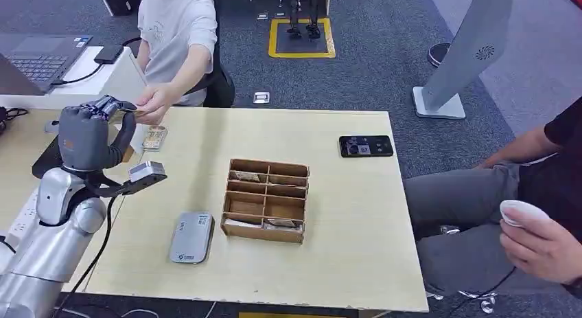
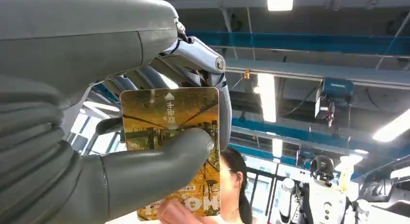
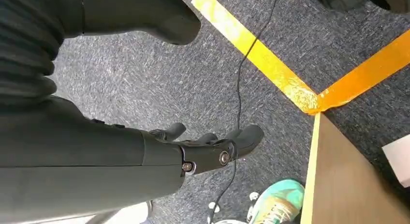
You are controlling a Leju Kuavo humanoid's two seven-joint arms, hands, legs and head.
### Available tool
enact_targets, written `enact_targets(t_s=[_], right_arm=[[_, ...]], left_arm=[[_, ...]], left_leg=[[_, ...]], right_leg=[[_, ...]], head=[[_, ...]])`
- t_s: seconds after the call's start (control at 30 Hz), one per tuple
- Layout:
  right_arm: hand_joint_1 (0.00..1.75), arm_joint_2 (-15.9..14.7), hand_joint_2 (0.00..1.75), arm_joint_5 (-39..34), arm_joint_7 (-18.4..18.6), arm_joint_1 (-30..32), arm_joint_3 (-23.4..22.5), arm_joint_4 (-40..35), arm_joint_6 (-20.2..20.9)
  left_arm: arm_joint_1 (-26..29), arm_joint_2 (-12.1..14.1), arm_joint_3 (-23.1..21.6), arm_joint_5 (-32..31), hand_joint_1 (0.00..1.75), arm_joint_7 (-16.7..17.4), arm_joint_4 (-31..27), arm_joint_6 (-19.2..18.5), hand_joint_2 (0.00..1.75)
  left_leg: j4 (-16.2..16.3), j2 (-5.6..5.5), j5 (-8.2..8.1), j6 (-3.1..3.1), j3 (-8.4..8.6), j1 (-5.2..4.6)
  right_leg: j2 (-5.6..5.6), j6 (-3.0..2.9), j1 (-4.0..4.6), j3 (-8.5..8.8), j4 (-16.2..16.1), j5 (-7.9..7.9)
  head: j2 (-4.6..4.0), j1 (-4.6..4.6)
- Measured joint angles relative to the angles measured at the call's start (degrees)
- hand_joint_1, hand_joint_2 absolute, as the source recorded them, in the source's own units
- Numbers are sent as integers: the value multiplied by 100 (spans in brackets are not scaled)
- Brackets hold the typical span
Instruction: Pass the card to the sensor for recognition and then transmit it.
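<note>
My left hand [image 1: 92, 129] is raised over the table's far left corner. It pinches a yellow picture card [image 2: 169, 120] between thumb and fingers. The card's edge [image 1: 141, 112] reaches a person's hand [image 1: 158, 101], and that person's fingertips [image 2: 174, 213] touch its free end. The grey flat sensor [image 1: 191, 237] lies on the table near the front edge, apart from the card. My right hand [image 3: 193, 154] hangs beside the table above the carpet, fingers loosely apart and holding nothing.
A wooden compartment box [image 1: 266, 200] sits mid-table with cards in some slots. Another card [image 1: 154, 137] lies near my left hand, and a black phone [image 1: 366, 145] lies far right. A second person [image 1: 542, 194] sits to the right. A laptop [image 1: 38, 60] is on the left desk.
</note>
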Motion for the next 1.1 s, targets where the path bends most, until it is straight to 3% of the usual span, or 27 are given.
enact_targets(t_s=[0.07, 0.1, 0.3, 0.63, 0.73, 0.8, 1.0, 1.1], right_arm=[[0, 0, 175, 0, 0, 2, 0, 2, 0], [0, 0, 175, 0, 0, 2, 0, 4, 0], [0, -4, 175, 2, 72, 6, 0, 39, -70], [0, -79, 175, 2, -11, 11, -33, 256, -310], [0, -96, 175, 2, 0, 17, -74, 315, -417], [0, -105, 175, 2, 2, 26, -101, 359, -457], [0, -114, 175, 2, 2, 33, -157, 492, -607], [0, -120, 175, 2, 2, 34, -168, 538, -649]], left_arm=[[-3, -15, -20, 0, 175, 0, 20, 0, 175], [-4, -17, -26, 0, 0, 0, 28, 0, 175], [-9, -37, -33, -20, 0, 2, 59, 61, 175], [58, -81, -48, 289, 0, 277, 44, -516, 175], [313, -76, -48, 1374, 0, 55, -305, -1483, 175], [568, -63, -48, 1508, 0, -2, -689, -1843, 175], [951, 35, -53, 1314, 0, 61, -1442, -2096, 175], [1103, 85, -53, 1451, 0, -83, -1640, -2339, 175]], left_leg=[[0, 0, 0, 0, -1, 0], [0, 1, 0, 0, -1, 0], [0, 0, 0, 0, -1, 0], [0, 0, 0, 0, -2, 0], [0, 5, -1, 0, -2, -1], [0, 4, -1, 1, -6, 0], [-1, 1, -2, 1, -9, 0], [-1, 1, 0, 1, -8, 0]], right_leg=[[0, 0, 0, 0, 0, 0], [1, 0, 0, 0, 0, 0], [1, 0, 0, -1, 0, 0], [0, 0, 0, 1, 0, 1], [4, 0, -1, 1, 0, 1], [4, 1, 0, -2, -1, 0], [1, 1, -1, -3, -2, 0], [1, 1, 0, -3, -2, 0]], head=[[0, 0], [0, 0], [0, 2], [0, 0], [0, 0], [0, 0], [0, -2], [0, -4]])
